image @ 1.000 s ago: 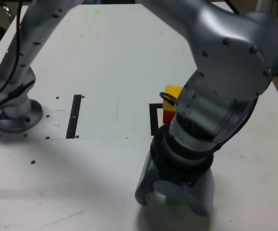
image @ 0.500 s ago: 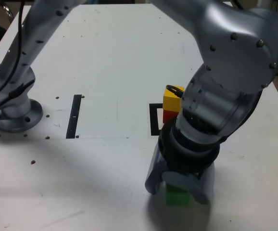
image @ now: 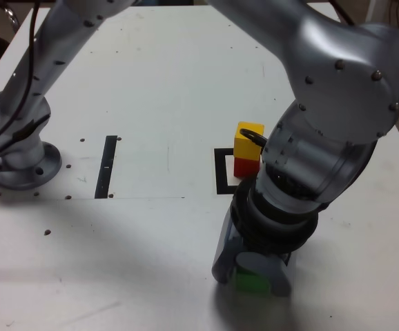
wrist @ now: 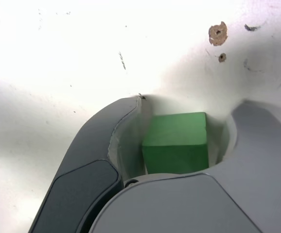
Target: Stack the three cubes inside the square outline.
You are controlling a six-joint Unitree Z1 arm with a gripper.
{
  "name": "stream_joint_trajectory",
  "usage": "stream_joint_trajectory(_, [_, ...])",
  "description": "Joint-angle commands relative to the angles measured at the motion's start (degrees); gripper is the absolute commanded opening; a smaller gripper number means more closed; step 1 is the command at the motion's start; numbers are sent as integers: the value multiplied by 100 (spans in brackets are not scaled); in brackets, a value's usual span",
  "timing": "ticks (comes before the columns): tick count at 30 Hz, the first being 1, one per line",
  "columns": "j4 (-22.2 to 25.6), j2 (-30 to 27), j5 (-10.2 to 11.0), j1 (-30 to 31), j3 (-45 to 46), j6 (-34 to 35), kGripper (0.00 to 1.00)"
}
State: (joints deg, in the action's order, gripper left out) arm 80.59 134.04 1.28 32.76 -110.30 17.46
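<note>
I am observing the white table (image: 151, 83) carrying the arm. The gripper (wrist: 177, 145) is standing low at the near edge, jaws spread around the green cube (wrist: 175, 143), gaps showing either side. The yellow cube (image: 248, 140) is sitting atop the red cube (image: 244, 167) inside the square outline (image: 223, 172).

Yellow cube (image: 248, 139) atop red (image: 245, 167) in outline (image: 223, 172) — green (wrist: 176, 142) apart
</note>
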Motion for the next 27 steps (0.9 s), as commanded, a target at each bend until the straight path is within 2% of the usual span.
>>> stream_joint_trajectory(1, [2,-5,-10,-11,-18,11,15])
stream_joint_trajectory(12, [135,-442,67,-9,-106,-258,7])
stream_joint_trajectory(17, [423,-570,66,-42,-384,-528,5])
stream_joint_trajectory(27, [993,-912,252,-682,-735,-1464,5])
